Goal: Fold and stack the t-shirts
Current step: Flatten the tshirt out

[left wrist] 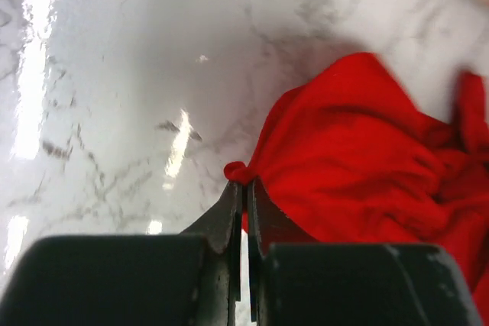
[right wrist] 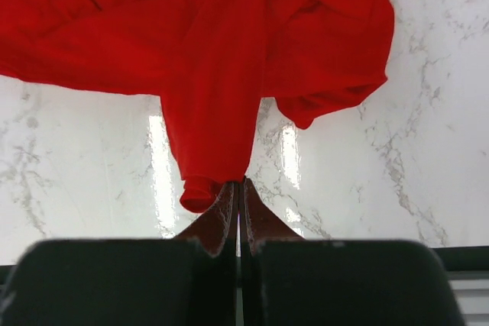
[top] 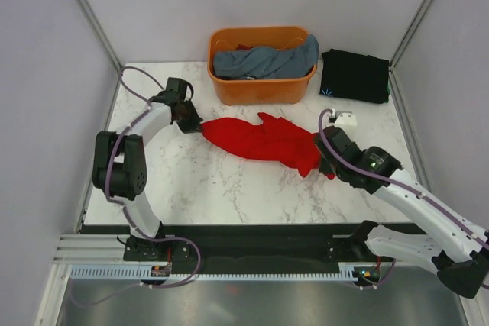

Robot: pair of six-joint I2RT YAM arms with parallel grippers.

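Spreading red t-shirt: left gripper clenched on one end, right gripper clenched on the other; I'd draw them apart evenly, above the table.

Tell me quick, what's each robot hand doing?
Left gripper: closed, pinching an edge of the red t-shirt.
Right gripper: closed, holding the red t-shirt's other end.

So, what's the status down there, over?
Both jaws shut on bright red cloth t-shirt, one each end. Shirt bunched on marble table. Orange plastic tub behind, not blocking.
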